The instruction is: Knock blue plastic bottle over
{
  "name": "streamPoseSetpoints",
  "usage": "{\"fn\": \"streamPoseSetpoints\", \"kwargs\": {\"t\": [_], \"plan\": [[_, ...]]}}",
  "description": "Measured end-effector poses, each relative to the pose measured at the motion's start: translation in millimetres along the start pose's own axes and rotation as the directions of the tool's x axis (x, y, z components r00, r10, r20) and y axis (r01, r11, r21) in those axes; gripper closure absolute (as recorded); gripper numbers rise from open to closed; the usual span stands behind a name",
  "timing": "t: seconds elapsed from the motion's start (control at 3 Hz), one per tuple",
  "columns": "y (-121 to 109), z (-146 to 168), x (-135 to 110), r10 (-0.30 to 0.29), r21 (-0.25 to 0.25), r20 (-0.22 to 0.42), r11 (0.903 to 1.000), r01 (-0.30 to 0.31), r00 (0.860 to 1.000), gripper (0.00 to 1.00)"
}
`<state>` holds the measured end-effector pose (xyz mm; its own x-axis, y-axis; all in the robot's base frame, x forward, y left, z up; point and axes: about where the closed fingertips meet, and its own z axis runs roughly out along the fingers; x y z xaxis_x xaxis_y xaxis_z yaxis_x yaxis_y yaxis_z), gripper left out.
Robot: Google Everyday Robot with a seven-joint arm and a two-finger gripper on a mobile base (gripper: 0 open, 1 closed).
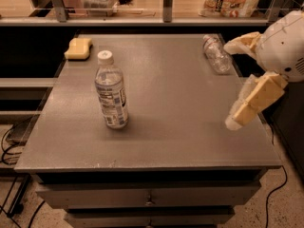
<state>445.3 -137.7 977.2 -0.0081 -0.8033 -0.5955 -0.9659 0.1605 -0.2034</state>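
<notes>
**Bottle upright, approach not yet made**

The blue plastic bottle (pixel 110 91) is seen standing upright on the counter (pixel 185 141), left of the middle and a little toward the front edge. Its white cap is on, and the printed label is wrapped round its middle. Nothing is touching it.

The end effector (pixel 229 84) is held at the right side of the counter, above the right edge and well apart from the bottle. Its two pale fingers (pixel 256 101) are spread apart, and nothing is held between them.

A yellow sponge (pixel 78 48) is placed at the back left corner. A smaller clear bottle (pixel 216 55) is lying on its side at the back right, just beside the upper finger.

The step in hand is judged to be the approach: the bottle is not yet reached and not yet tipped, so the task is hardly started.

For the next move, the end effector probably needs to be carried leftward across the counter. A push is best given high on the bottle, near the cap or the shoulder, so that it is tipped and not only slid along. The small bottle at the back should be left alone.
</notes>
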Motion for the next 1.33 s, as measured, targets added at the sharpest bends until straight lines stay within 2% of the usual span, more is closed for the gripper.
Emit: {"fn": "streamPoseSetpoints", "kwargs": {"t": [0.33,0.67,1.0,1.33], "plan": [[5.3,-0.9,-19.1,0.005,-0.018,0.063,0.9998,-0.004,0.998,0.0],[5.2,-0.9,-18.6,0.005,-0.017,0.061,0.9998,-0.004,0.998,0.0],[11.8,28.9,-32.8,-0.004,-0.056,0.094,0.9984,0.009,0.996,0.0],[18.6,72.3,-59.9,-0.026,-0.11,0.15,0.993,0.043,0.988,0.0]]}}
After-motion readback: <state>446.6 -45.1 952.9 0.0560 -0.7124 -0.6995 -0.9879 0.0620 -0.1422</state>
